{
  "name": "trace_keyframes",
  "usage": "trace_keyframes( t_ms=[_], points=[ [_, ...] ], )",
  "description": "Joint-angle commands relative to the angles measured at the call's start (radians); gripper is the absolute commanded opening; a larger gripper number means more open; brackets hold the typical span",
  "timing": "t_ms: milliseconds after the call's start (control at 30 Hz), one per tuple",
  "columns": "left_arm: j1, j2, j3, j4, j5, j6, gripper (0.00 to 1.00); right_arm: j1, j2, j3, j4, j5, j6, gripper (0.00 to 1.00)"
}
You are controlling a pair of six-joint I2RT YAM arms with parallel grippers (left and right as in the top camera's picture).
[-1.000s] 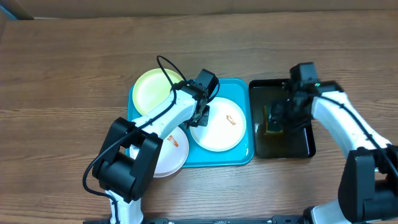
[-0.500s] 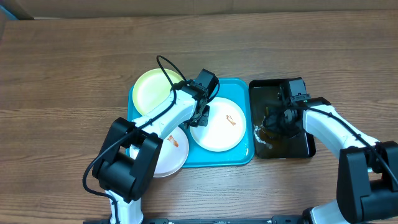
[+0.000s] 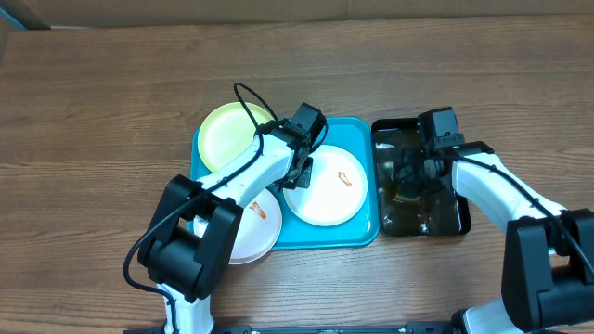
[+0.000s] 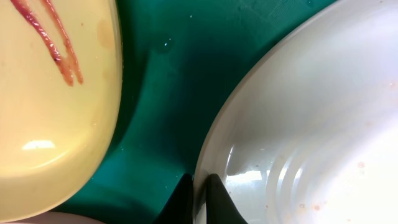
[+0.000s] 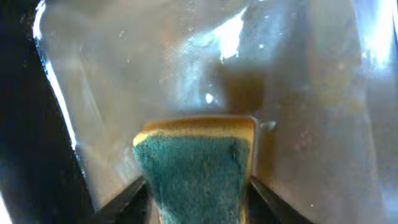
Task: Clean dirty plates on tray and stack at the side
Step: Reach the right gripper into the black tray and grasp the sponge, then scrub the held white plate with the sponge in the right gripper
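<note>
The pincer (image 4: 198, 198) sits at the bottom edge, its two dark fingertips (image 4: 216, 199) drawn close with the rim of the white plate (image 4: 311, 124) pinched between them, one tip outside over the tray (image 4: 161, 81) and one inside on the plate. The white plate fills the right side, glossy, with small orange specks low on its face. The yellow plate (image 4: 50, 106) fills the left, red-brown streaks at its top, and a band of tray shows between the two plates, which lie apart.

Glossy plates (image 3: 325, 190) & plastic tray (image 3: 364, 234); rough sponge (image 5: 193, 168), wood table (image 3: 93, 111).
</note>
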Motion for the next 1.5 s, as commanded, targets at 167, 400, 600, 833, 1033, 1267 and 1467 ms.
trace_keyframes(
  t_ms=[167,400,600,833,1033,1267,1467],
  points=[
    [0.012,0.031,-0.025,0.002,-0.035,0.018,0.06,0.002,0.040,0.020,0.000,0.016,0.124,0.46],
    [0.012,0.031,-0.025,-0.002,-0.035,-0.001,0.11,0.002,0.040,0.020,-0.064,-0.008,0.124,0.17],
    [0.012,0.031,-0.025,-0.002,-0.035,-0.013,0.10,0.002,0.037,0.027,-0.071,-0.066,0.008,0.04],
    [0.012,0.031,-0.025,-0.001,-0.018,-0.013,0.04,0.002,0.032,0.136,-0.204,-0.078,-0.043,0.04],
    [0.012,0.031,-0.025,0.000,0.002,-0.013,0.04,0.002,0.032,0.166,-0.249,-0.078,-0.050,0.04],
    [0.012,0.031,-0.025,0.004,0.003,-0.017,0.04,0.002,0.029,0.175,-0.274,-0.080,-0.049,0.04],
    [0.013,0.031,-0.025,0.017,-0.002,-0.019,0.04,0.002,0.013,0.277,-0.418,0.051,-0.050,0.04]
  ],
)
